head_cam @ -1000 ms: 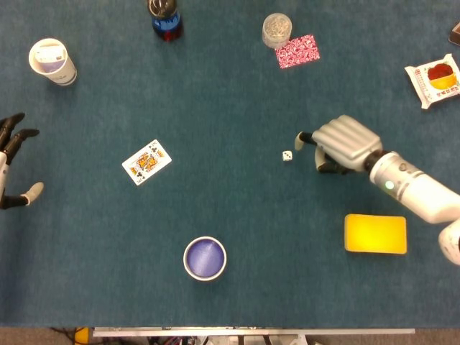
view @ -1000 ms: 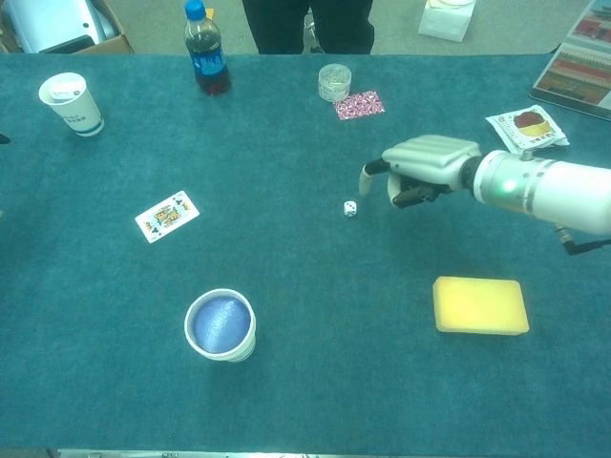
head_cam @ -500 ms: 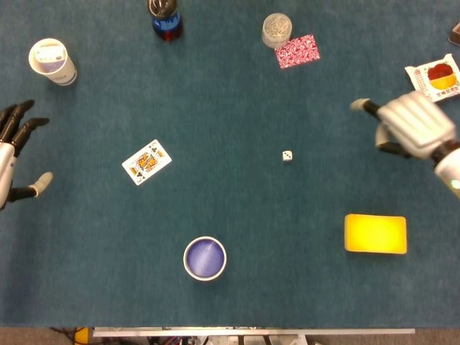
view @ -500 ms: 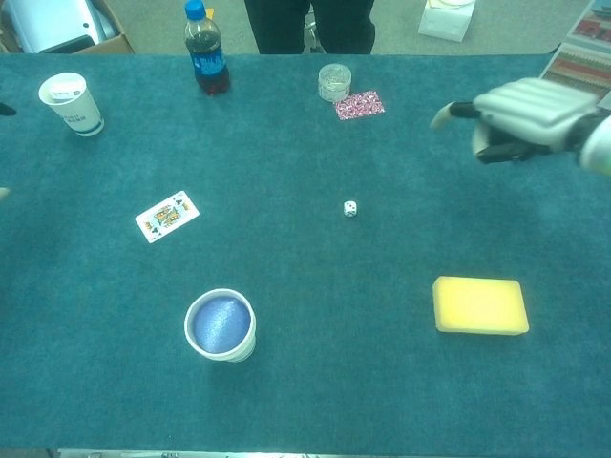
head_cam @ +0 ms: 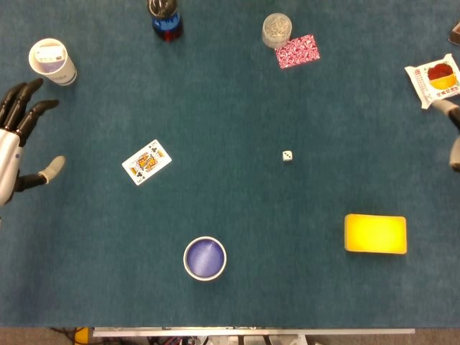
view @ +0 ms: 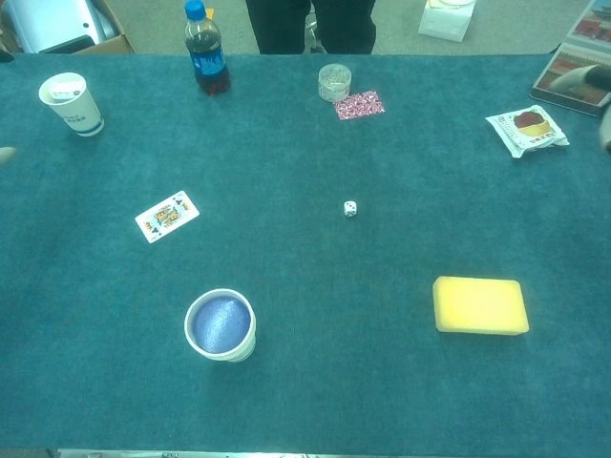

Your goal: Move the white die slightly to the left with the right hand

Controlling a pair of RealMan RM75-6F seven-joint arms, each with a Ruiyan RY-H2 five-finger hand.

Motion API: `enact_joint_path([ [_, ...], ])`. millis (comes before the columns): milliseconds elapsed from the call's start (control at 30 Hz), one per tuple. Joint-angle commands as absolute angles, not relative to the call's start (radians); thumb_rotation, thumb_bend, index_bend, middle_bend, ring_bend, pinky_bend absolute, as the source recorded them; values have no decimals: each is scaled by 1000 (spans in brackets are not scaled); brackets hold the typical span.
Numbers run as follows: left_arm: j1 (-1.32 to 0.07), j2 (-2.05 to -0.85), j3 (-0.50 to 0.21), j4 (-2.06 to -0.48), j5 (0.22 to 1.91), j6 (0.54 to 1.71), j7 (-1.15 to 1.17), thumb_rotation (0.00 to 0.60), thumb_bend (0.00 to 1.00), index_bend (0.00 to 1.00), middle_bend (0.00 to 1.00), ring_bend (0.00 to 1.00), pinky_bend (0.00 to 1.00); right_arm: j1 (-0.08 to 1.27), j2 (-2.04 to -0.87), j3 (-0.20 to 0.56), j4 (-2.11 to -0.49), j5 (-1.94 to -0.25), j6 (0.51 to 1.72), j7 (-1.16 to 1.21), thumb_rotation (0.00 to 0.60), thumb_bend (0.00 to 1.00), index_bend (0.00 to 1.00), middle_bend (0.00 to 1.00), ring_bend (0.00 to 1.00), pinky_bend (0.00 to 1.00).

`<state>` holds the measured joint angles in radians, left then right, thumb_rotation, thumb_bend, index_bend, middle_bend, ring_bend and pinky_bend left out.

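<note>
The small white die [head_cam: 287, 155] lies alone on the blue cloth near the table's middle, also seen in the chest view [view: 350, 208]. Nothing touches it. My right hand [head_cam: 453, 133] shows only as slivers at the far right edge, well away from the die; in the chest view it is a blur [view: 580, 80] at the upper right corner. How its fingers stand is hidden. My left hand [head_cam: 18, 140] hovers at the left edge with fingers spread, holding nothing.
A playing card [head_cam: 146, 162] lies left of the die, a blue cup [head_cam: 205, 258] nearer the front, and a yellow sponge [head_cam: 375, 233] at the front right. At the back stand a paper cup [head_cam: 52, 61], a soda bottle [head_cam: 165, 18], a clear jar [head_cam: 277, 30], a pink-backed playing card face down and a snack packet [head_cam: 437, 83].
My right hand has pulled away from beside the die, rightward to the frame's edge. The left hand has risen slightly with fingers spreading. The die has stayed put.
</note>
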<state>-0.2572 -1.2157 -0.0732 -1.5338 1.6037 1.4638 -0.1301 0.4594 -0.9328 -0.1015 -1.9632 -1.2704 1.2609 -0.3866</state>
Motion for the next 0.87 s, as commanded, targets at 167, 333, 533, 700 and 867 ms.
enact_joint_path([
  [167, -244, -1200, -67, -1539, 1608, 1487, -151, 600, 210, 192, 81, 81, 362, 262, -888, -153, -2033, -1460, 1515, -422, 380, 749, 413, 542, 383, 709],
  [333, -246, -1190, -45, -1515, 1624, 1469, -153, 600, 209, 193, 82, 82, 362, 161, -905, -163, -2017, -1482, 1609, -419, 454, 749, 491, 542, 383, 696],
  [533, -242, -1184, -32, -1510, 1634, 1471, -136, 600, 210, 197, 82, 82, 361, 89, -938, -145, -1979, -1492, 1669, -369, 471, 748, 522, 543, 383, 695],
  [700, -228, -1185, -29, -1514, 1640, 1496, -118, 600, 209, 197, 82, 82, 361, 61, -952, -126, -1952, -1501, 1676, -324, 474, 748, 542, 546, 383, 696],
  [867, -214, -1182, -23, -1523, 1642, 1513, -104, 600, 210, 197, 82, 82, 361, 55, -951, -107, -1945, -1503, 1652, -311, 482, 748, 543, 546, 383, 696],
])
